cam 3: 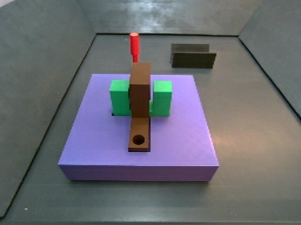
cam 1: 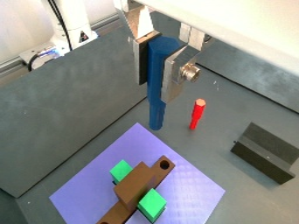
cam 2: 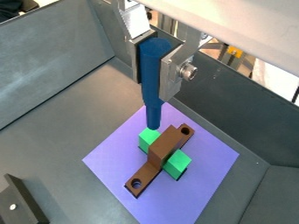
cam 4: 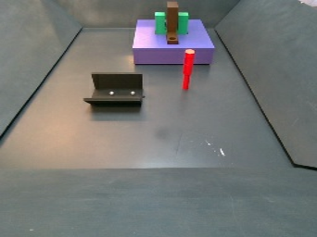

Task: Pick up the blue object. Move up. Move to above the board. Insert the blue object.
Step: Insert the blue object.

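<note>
My gripper is shut on the blue object, a slim blue peg that hangs upright from between the silver fingers in both wrist views. Its lower tip is in the air above the purple slab. The board, a long brown plank, lies across a green block on the slab. It has a round hole near each end. Neither side view shows the gripper or the blue peg.
The purple slab carries the green block. A red peg stands upright on the floor beside the slab. The fixture stands on the grey floor, with walls around.
</note>
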{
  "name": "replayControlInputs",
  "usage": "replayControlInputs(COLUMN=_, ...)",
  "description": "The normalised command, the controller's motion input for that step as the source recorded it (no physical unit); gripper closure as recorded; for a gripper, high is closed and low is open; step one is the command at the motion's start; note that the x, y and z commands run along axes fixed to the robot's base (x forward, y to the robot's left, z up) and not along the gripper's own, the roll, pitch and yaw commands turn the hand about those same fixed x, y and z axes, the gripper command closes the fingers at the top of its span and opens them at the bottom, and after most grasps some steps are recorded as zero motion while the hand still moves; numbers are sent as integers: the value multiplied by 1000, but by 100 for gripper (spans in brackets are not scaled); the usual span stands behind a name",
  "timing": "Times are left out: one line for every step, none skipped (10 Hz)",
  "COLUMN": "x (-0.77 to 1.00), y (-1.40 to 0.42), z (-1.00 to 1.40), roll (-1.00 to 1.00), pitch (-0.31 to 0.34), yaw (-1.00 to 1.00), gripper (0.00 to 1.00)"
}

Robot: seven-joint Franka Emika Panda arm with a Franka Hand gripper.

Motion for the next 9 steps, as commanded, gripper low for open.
replayControlInputs(x=0, y=-954, z=-291, roll=207, pitch=0, yaw=14, gripper=100)
replayControlInputs(x=0, y=-1000, z=-574, roll=177, pitch=-49, yaw=0, gripper=100)
replayControlInputs(x=0, y=-1000, z=-757, roll=197, pitch=-54, yaw=0, gripper=100)
replayControlInputs(x=0, y=-1000, z=-871, roll=159, pitch=-123, yaw=9, gripper=100)
replayControlInputs(x=3, y=-1000, z=-869, roll=50, pitch=-93, yaw=54, gripper=100)
replayControlInputs(x=0, y=-1000, z=-840, roll=0, pitch=-60, yaw=29, gripper=100)
replayControlInputs(x=0, y=-774, z=-866, roll=9, pitch=-164, yaw=0, gripper=100)
replayControlInputs(x=131, y=-274, z=-809, roll=43, pitch=10, yaw=0, gripper=100)
replayControlInputs(x=43, y=-23, z=-860, roll=107, pitch=0, yaw=0, gripper=100)
